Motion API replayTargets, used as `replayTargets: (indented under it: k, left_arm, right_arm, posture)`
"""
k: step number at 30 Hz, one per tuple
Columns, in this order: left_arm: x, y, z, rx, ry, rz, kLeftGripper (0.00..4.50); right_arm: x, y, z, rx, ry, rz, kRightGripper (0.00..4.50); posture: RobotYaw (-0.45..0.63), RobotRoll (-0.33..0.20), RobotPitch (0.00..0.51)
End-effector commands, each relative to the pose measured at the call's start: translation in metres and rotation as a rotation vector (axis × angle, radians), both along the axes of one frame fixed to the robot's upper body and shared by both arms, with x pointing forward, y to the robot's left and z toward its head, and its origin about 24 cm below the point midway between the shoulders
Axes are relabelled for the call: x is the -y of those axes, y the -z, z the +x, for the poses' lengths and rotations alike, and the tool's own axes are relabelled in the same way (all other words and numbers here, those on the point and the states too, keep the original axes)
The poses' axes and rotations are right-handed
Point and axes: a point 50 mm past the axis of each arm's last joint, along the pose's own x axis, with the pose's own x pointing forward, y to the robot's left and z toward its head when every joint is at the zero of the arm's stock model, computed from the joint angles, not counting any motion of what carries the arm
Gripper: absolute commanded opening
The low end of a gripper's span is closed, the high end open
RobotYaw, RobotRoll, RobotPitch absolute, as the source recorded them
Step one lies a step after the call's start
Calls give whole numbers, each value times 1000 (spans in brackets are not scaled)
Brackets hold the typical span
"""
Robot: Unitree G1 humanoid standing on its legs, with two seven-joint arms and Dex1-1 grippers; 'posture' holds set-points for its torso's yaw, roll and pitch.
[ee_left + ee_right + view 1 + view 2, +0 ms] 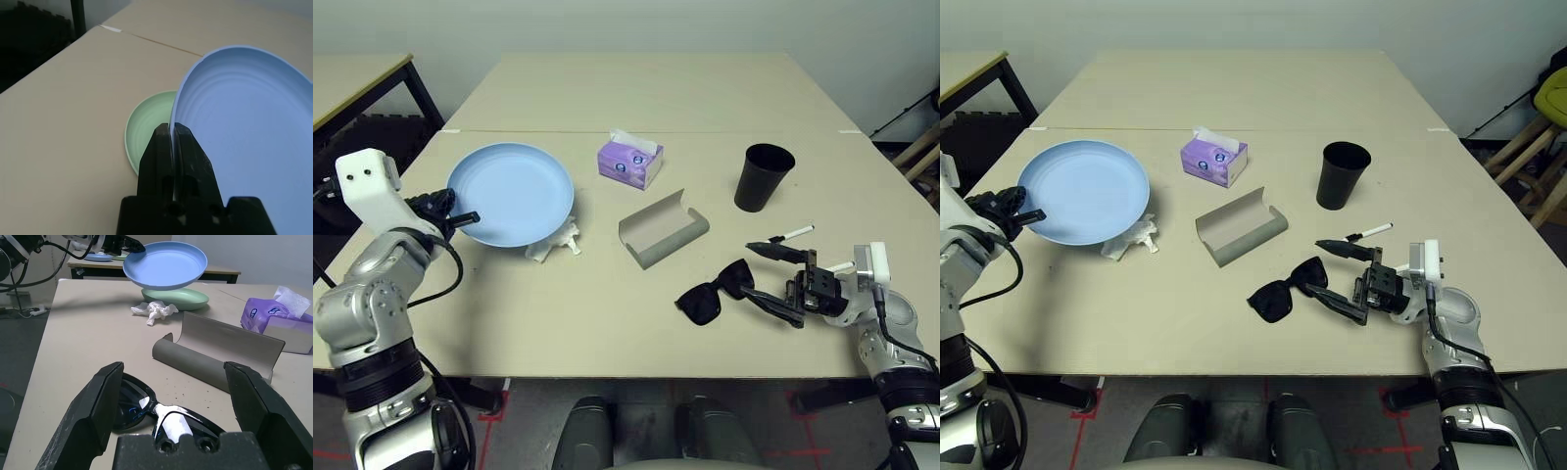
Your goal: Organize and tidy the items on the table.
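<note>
My left gripper (460, 217) is shut on the left rim of the blue plate (509, 194) and holds it tilted just above the green plate (146, 128). A crumpled white tissue (553, 245) lies beside the plates. The grey glasses case (663, 230) lies open at mid-table. Black sunglasses (710, 294) rest near the front edge, and my right gripper (752, 269) stands open around their right end without touching them. A white marker (793, 233) lies just behind that gripper. Farther back stand the black cup (764, 176) and the purple tissue box (629, 162).
A seam (724, 131) crosses the table behind the tissue box. A smaller tan table with black legs (372, 83) stands off the left side. A wooden stool (1533, 147) is off the right side.
</note>
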Motion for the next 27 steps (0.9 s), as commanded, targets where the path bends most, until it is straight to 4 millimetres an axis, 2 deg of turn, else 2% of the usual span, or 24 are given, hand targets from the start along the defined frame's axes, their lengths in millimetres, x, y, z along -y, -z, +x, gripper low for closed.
replayTargets:
  k: [1,5,15,19,27]
  left_arm:
    - [4,-10,4,55,-91,37,18]
    - [6,-6,11,41,-185,62,18]
    - [14,5,28,9,-246,261,18]
    - [15,8,31,3,-219,303,1089]
    - [11,5,28,12,-176,266,4191]
  right_arm:
    - [3,-1,0,5,9,-14,4500]
    - [2,-1,0,2,16,-12,4500]
    - [-2,2,-1,5,21,-7,4500]
    - [-2,2,-1,4,29,-8,4500]
    - [1,1,-1,2,40,-11,4500]
  posture:
    - [165,0,39]
    - [164,0,44]
    - [152,0,39]
    - [148,0,42]
    - [152,0,45]
